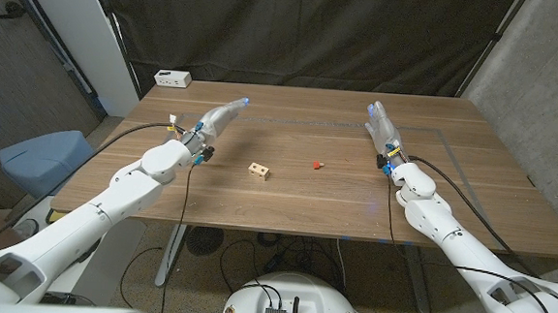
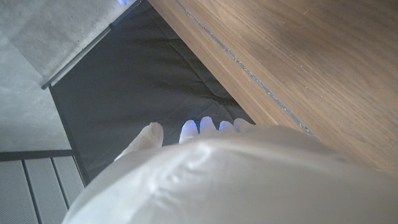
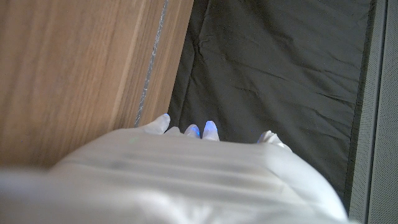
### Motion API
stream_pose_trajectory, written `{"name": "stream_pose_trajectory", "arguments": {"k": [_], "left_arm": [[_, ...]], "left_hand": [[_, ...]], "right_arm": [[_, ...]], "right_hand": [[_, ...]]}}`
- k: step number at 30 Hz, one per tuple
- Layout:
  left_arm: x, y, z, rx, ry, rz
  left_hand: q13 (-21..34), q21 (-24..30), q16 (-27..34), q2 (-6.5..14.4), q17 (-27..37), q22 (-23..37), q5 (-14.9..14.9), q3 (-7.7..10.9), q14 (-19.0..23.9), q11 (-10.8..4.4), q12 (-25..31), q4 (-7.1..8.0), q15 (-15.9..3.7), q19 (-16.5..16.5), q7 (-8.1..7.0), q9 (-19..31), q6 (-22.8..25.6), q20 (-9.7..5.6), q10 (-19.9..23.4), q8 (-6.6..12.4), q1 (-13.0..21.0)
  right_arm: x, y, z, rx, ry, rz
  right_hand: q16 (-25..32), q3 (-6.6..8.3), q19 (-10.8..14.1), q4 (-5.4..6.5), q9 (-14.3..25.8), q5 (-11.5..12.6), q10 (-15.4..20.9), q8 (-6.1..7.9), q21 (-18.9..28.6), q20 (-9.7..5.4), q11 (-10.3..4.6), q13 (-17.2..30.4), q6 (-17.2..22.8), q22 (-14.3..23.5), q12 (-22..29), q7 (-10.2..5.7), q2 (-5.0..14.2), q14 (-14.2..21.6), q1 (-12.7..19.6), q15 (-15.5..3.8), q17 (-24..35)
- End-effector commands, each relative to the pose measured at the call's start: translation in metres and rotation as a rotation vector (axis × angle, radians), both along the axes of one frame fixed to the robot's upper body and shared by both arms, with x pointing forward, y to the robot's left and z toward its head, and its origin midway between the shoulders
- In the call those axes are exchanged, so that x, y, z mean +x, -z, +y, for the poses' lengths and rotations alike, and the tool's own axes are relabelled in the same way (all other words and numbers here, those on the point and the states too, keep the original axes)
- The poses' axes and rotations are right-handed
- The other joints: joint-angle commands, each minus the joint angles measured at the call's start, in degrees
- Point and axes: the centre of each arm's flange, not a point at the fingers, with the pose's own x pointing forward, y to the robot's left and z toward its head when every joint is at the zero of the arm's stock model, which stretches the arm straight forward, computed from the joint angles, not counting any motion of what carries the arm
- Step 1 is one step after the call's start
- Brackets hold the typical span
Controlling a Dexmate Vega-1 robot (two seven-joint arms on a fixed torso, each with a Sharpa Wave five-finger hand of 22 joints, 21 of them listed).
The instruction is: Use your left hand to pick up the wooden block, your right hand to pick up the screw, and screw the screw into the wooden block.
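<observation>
**Plainly, nothing is picked up yet**

Plainly both hands hold nothing; the left hand hangs at ten o'clock of the counter, fingers extended; the right hand at two o'clock, fingers apart. The wooden block lies near the centre; the red screw just to its three o'clock, apart from it. The likely risk is the screw: being small, it could skid or roll under a clumsy pinch; the block may tip if nudged. The head view shows both things; the wrist views give fingertips, counter edge and dark curtain.
</observation>
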Motion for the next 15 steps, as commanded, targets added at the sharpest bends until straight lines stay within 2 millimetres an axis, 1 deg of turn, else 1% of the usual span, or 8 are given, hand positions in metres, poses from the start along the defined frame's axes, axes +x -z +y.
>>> {"name": "stream_pose_trajectory", "arguments": {"k": [1, 9, 10, 12, 15], "left_arm": [[-0.018, -0.004, 0.005, 0.149, -0.034, -0.065], [-0.031, -0.010, 0.008, 0.276, -0.073, -0.122], [-0.033, -0.010, 0.009, 0.286, -0.072, -0.127], [-0.036, -0.010, 0.009, 0.312, -0.079, -0.131], [-0.043, -0.011, 0.010, 0.351, -0.096, -0.141]], "left_hand": [[0.1, 0.4, 0.2, -0.2, 0.3, 0.1, 0.4, 0.16, -0.3, -0.80, 0.3, -1.15, -0.65, 0.4, -0.67, 0.3, 0.9, 0.11, 0.9, 0.30, 1.3], [0.2, 0.6, 0.3, -0.6, 0.3, 0.1, 0.5, 0.33, 0.0, -1.48, 0.7, -3.14, -1.36, 1.3, -1.72, 0.4, 2.8, 0.16, 2.7, 0.63, 2.7], [0.2, 0.6, 0.3, -0.8, 0.3, 0.1, 0.6, 0.34, 0.1, -1.93, 0.7, -3.53, -1.47, 1.4, -1.92, 0.4, 3.0, 0.16, 2.9, 0.63, 3.0], [0.2, 0.6, 0.3, -1.2, 0.4, 0.1, 0.6, 0.36, 0.1, -2.11, 0.7, -4.31, -1.61, 1.6, -2.34, 0.4, 3.4, 0.11, 3.4, 0.69, 3.5], [0.3, 0.6, 0.4, -2.0, 0.4, 0.1, 0.6, 0.34, 0.5, -2.69, 0.8, -5.83, -1.24, 2.1, -2.70, 0.4, 3.9, 0.34, 4.1, 0.75, 4.5]], "right_arm": [[0.000, 0.004, 0.001, 0.022, -0.003, -0.019], [-0.001, 0.003, 0.001, 0.018, 0.000, -0.024], [-0.001, 0.003, 0.001, 0.019, 0.000, -0.026], [-0.001, 0.003, 0.001, 0.018, 0.003, -0.025], [-0.001, 0.004, 0.001, 0.021, 0.004, -0.024]], "right_hand": [[0.4, 0.02, 0.0, -0.30, 0.3, 0.5, -0.1, 0.31, 0.5, -0.48, -0.39, 0.1, 0.3, 0.3, 0.1, -0.39, -0.42, -0.5, 0.5, -0.67, 0.0], [0.4, 0.02, 0.2, -0.49, 0.3, 0.5, -0.2, 0.29, 0.6, -0.77, -0.35, 0.1, 0.3, 0.3, 0.0, -0.44, -0.61, -0.5, 0.5, -0.85, -0.2], [0.4, 0.02, 0.2, -0.51, 0.3, 0.5, -0.2, 0.28, 0.6, -0.77, -0.37, 0.1, 0.3, 0.3, 0.0, -0.41, -0.63, -0.5, 0.5, -0.86, -0.2], [0.4, -0.09, 0.3, -0.60, 0.3, 0.5, -0.2, 0.20, 0.6, -0.62, -0.32, 0.1, 0.1, 0.3, 0.0, -0.36, -0.90, -0.5, 0.5, -0.81, -0.2], [0.4, -0.19, 0.3, -0.72, 0.3, 0.4, -0.3, 0.17, 0.6, -0.57, -0.34, 0.1, 0.0, 0.3, 0.0, -0.33, -1.19, -0.5, 0.5, -0.73, -0.2]]}}
